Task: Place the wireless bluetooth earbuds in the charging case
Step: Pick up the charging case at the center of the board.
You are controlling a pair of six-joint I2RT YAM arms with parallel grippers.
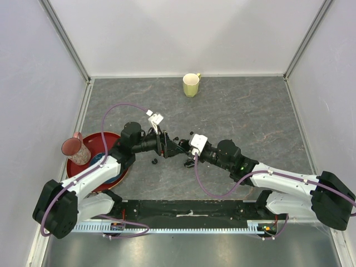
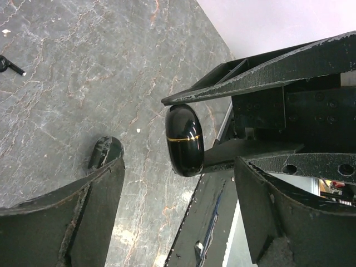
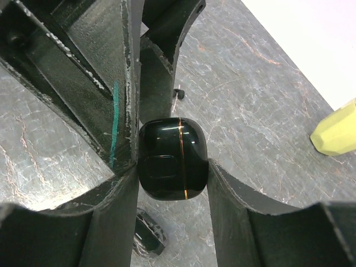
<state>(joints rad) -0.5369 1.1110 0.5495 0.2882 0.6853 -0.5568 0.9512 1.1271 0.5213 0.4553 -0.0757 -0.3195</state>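
Note:
My right gripper point(image 3: 172, 167) is shut on a glossy black charging case point(image 3: 172, 158) with a thin gold seam, its lid closed, held well above the table. In the left wrist view that case point(image 2: 184, 140) hangs at the tips of my left gripper point(image 2: 179, 164), whose jaws stand wide on either side without touching it. A second black case point(image 3: 147, 239) lies on the table under the held one, half hidden behind a left finger point(image 2: 83, 217). One tiny black earbud point(image 2: 8, 65) lies off to the side, and another point(image 3: 178, 93) beyond the fingers. From above, both grippers point(image 1: 177, 148) meet mid-table.
A yellow cup point(image 1: 191, 85) stands at the back of the grey marble table. A red plate point(image 1: 93, 143) with a pink cup point(image 1: 75, 149) sits at the left, beside the left arm. White walls close in the three far sides.

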